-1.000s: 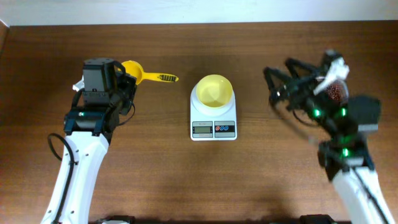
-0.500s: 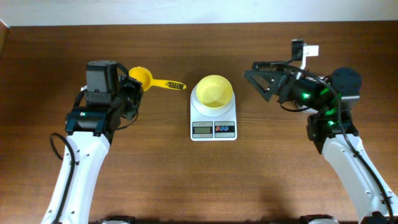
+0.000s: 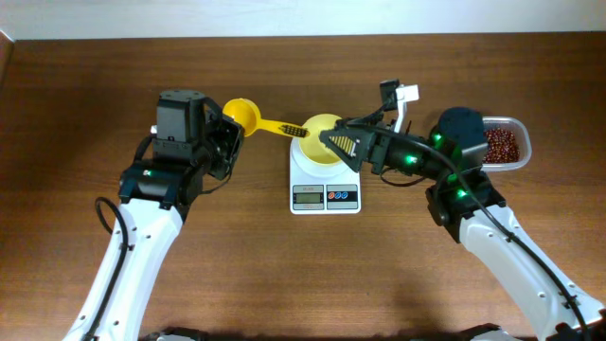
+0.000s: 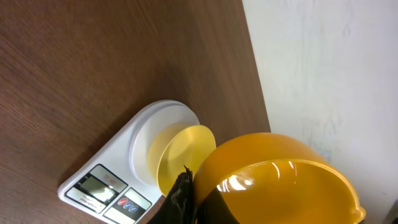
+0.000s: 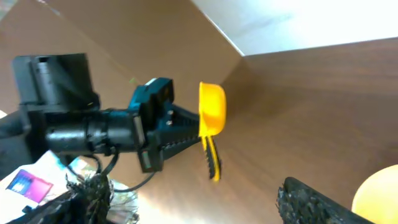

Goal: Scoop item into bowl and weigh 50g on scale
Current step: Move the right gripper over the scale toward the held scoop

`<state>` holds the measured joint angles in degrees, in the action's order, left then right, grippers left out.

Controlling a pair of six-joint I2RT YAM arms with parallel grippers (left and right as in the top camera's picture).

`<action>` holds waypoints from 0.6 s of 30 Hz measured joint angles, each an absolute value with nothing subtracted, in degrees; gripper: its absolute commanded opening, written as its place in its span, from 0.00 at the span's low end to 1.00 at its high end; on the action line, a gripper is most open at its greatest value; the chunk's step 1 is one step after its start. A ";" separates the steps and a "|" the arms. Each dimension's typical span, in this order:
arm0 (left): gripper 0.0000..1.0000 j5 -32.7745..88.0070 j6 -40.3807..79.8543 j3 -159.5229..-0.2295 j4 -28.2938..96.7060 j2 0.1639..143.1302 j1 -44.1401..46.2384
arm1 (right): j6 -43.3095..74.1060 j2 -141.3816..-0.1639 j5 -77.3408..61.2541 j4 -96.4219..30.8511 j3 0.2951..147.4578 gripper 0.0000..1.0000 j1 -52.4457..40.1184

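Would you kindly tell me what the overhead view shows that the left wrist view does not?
Only overhead: the clear tub of beans, and the right hand reaching over the bowl. Only left wrist: the bowl's outer side, resting on the scale. Both: the scoop, the bowl, and the scale's display and buttons.

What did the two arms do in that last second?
The left hand, holding the yellow scoop, carried it right, toward the bowl. The right hand swung left from the bean tub to hover open over the bowl. Bowl and scale stayed put.
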<state>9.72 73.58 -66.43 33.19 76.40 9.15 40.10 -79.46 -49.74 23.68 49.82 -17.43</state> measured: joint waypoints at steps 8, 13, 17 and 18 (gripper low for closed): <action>0.00 10.33 73.60 -66.43 33.19 76.40 14.61 | 38.52 -81.93 -46.44 23.49 49.82 0.62 -22.35; 0.00 10.35 73.60 -66.43 32.14 76.40 17.08 | 38.39 -81.93 -46.33 22.41 49.82 0.48 -22.35; 0.00 10.15 73.60 -66.43 31.90 77.06 19.03 | 38.44 -81.93 -46.48 22.28 49.82 0.39 -22.35; 0.00 10.11 73.60 -66.43 31.90 77.28 19.14 | 38.59 -81.93 -46.61 22.28 49.82 0.38 -22.35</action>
<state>10.11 73.60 -66.43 31.90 77.28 19.14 38.59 -81.93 -46.61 22.28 49.82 -22.35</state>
